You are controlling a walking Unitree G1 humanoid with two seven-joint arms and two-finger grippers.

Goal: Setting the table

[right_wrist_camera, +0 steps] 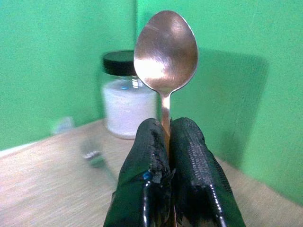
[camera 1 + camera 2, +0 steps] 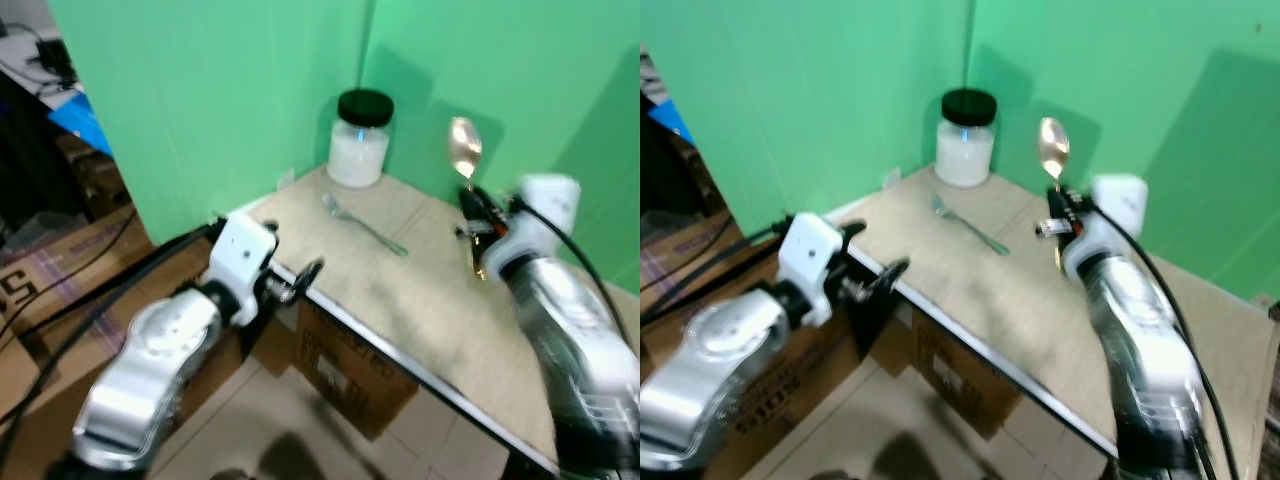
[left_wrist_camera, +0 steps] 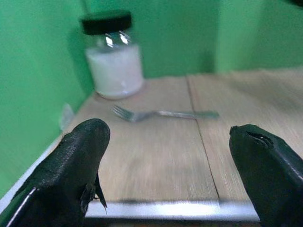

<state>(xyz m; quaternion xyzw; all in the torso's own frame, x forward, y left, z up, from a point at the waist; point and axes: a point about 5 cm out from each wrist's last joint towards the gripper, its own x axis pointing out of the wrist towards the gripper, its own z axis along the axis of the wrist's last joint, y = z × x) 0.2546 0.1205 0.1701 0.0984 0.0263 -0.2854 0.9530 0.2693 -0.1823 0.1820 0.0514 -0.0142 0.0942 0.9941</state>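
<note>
Left eye view puts the left gripper (image 2: 300, 280) nearest, at lower centre of the frame, hovering just off the metal-edged front rim of the table (image 2: 400, 320); in the left wrist view its two black fingers (image 3: 78, 161) stand wide apart with nothing between them. At right of the frame, above the tabletop, the right gripper (image 2: 478, 215) is clamped on the handle of a spoon (image 2: 464, 148), which stands upright with its bowl raised toward the green wall; the right wrist view shows the fingers (image 1: 189, 156) pressed tight together around the thin stem. Farther back, in the upper middle, a fork (image 2: 362, 224) lies flat on the wood, and beyond it, in the corner, stands a jar (image 2: 359, 140) of white contents with a black lid. The grip sits high on a narrow, smooth handle, so the spoon could pivot or slip as the arm tilts to lay it down. Set down carelessly, it might land on the fork and knock it askew, or swing into the jar close behind.
</note>
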